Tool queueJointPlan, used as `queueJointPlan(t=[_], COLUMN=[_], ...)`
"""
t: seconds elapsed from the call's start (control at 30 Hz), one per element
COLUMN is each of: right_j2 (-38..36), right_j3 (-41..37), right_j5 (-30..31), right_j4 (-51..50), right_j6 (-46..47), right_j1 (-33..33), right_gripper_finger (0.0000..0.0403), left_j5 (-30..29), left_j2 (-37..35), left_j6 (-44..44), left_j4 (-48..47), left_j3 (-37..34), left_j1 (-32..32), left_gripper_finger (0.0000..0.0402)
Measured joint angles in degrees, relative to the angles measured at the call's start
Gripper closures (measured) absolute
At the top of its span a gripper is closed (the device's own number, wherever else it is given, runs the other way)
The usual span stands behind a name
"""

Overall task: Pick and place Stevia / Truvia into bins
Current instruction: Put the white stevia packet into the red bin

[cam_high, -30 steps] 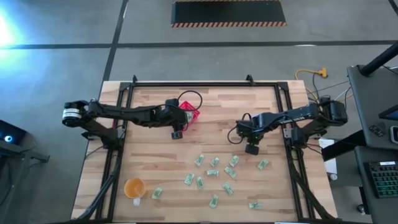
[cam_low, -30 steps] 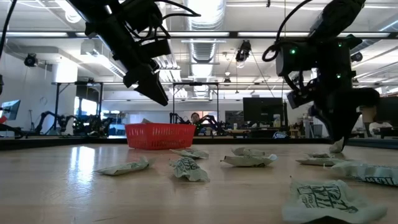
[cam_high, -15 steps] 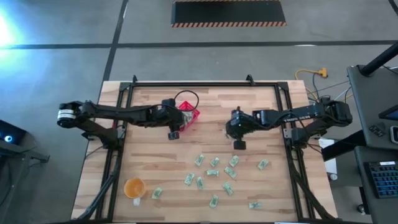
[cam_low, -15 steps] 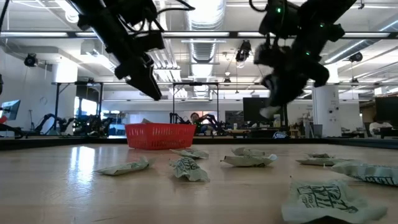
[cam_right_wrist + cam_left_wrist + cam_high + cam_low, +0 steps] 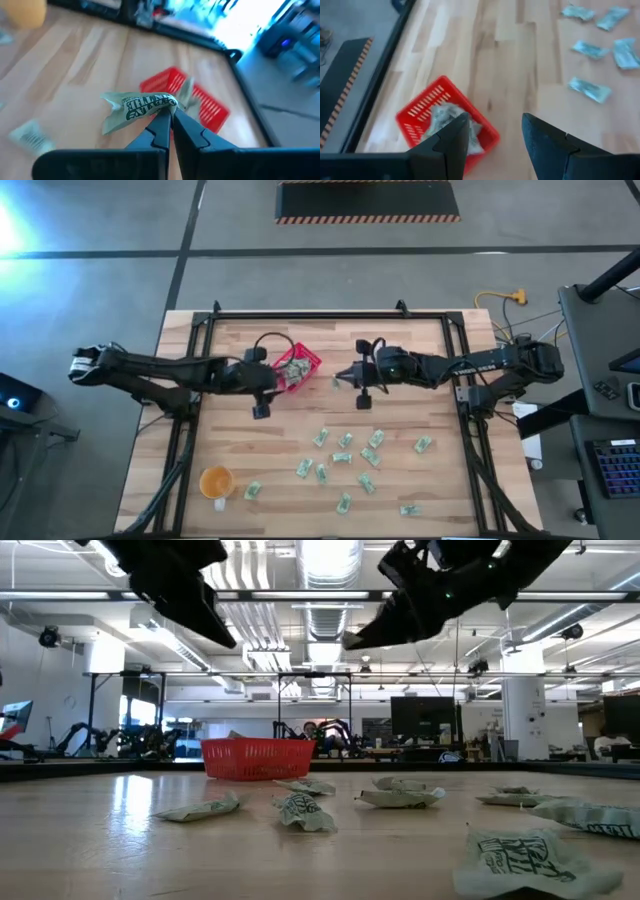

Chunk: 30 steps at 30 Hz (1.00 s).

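Several pale green and white Stevia packets (image 5: 345, 450) lie flat on the wooden table, toward its near right. The red basket (image 5: 297, 367) stands toward the table's far side with packets inside (image 5: 442, 117). My right gripper (image 5: 347, 377) hovers just right of the basket, shut on one packet (image 5: 137, 106). My left gripper (image 5: 260, 412) hangs open (image 5: 492, 132), to the near left of the basket and above the table. My right gripper pinches one crumpled packet between its two fingertips (image 5: 161, 122), at one end of the packet. The fingers point roughly level toward the table's left. The packet is lifted clear of the table, short of the basket's right side (image 5: 205, 107).
An orange cup (image 5: 217, 480) stands near the table's near left corner. A black frame rail (image 5: 200, 370) runs along the table's left, far and right sides. Bare wood lies between the basket and the scattered packets.
My right gripper has risen from the packets at the near right with one packet, travelled left and toward the far edge to beside the basket, and turned to point left. My left gripper has drawn back from the basket toward the near left.
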Motion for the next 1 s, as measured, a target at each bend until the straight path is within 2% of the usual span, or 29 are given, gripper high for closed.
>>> queueJointPlan(t=[0.17, 0.37, 0.5, 0.67, 0.8, 1.0], right_j2=[5.52, 18.23, 26.28, 32.89, 35.15, 35.41], right_j3=[0.68, 9.65, 18.55, 29.24, 34.94, 37.48], right_j5=[-0.05, -0.68, -0.76, -0.85, -2.78, -7.87], right_j4=[9.78, 10.65, 3.76, -8.59, -16.00, -20.19], right_j6=[-0.13, 1.81, 3.11, 6.36, 7.31, 8.95], right_j1=[-3.30, -8.41, -11.32, -14.07, -14.64, -14.47], right_gripper_finger=[0.0394, 0.0394, 0.0394, 0.0394, 0.0394, 0.0394], left_j5=[0.04, 0.00, -0.02, -0.01, -0.01, -0.01], left_j2=[-1.64, -2.36, -2.33, -2.33, -2.33, -2.33], left_j6=[-0.01, -0.05, -0.07, -0.07, -0.09, -0.07], left_j4=[0.08, 0.49, 0.35, 0.25, 0.32, 0.38], left_j3=[-0.89, -1.09, -1.70, -1.94, -2.00, -2.11], left_j1=[-2.20, -2.37, -2.35, -2.35, -2.39, -2.39], left_gripper_finger=[0.0235, 0.0235, 0.0235, 0.0235, 0.0235, 0.0235])
